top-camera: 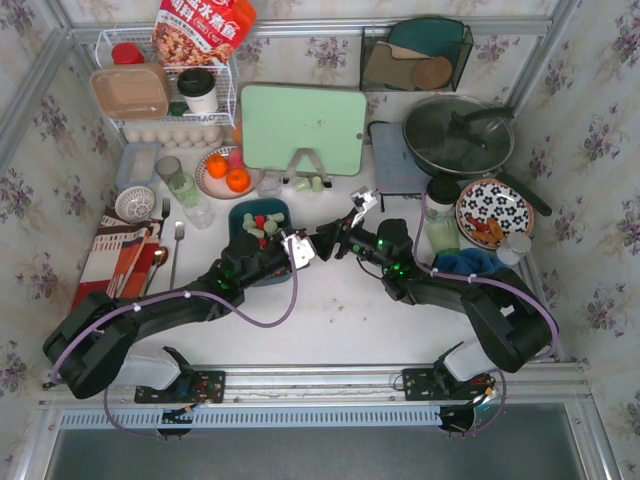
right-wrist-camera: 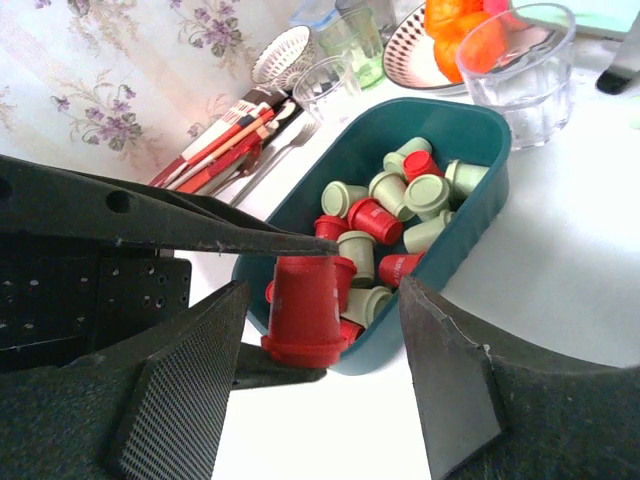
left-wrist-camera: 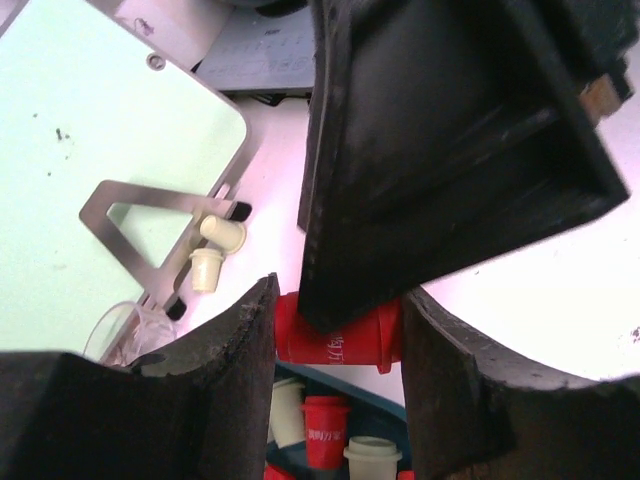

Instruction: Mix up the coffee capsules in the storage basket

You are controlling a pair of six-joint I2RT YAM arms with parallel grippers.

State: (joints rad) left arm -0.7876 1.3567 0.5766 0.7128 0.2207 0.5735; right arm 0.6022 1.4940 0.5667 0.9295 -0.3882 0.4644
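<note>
The dark teal storage basket (top-camera: 240, 212) (right-wrist-camera: 470, 215) lies left of centre, holding several red and mint coffee capsules (right-wrist-camera: 400, 195) (top-camera: 262, 225). Just right of it my two grippers meet tip to tip above the table. My left gripper (left-wrist-camera: 338, 320) (top-camera: 300, 248) is shut on a red capsule (left-wrist-camera: 340, 338) (right-wrist-camera: 305, 310), its thin fingers pressing the base and the rim. My right gripper (right-wrist-camera: 322, 295) (top-camera: 338, 240) stands open around that same capsule, with a clear gap on its right side. Two mint capsules (left-wrist-camera: 222, 232) lie loose by the cutting board stand.
A pale green cutting board (top-camera: 303, 127) stands behind the grippers. A clear glass (right-wrist-camera: 515, 55) and a plate of oranges (top-camera: 225, 172) sit beyond the basket, cutlery (top-camera: 165, 255) to its left. A pan (top-camera: 458, 135), a jar and a patterned plate (top-camera: 493, 210) stand at right.
</note>
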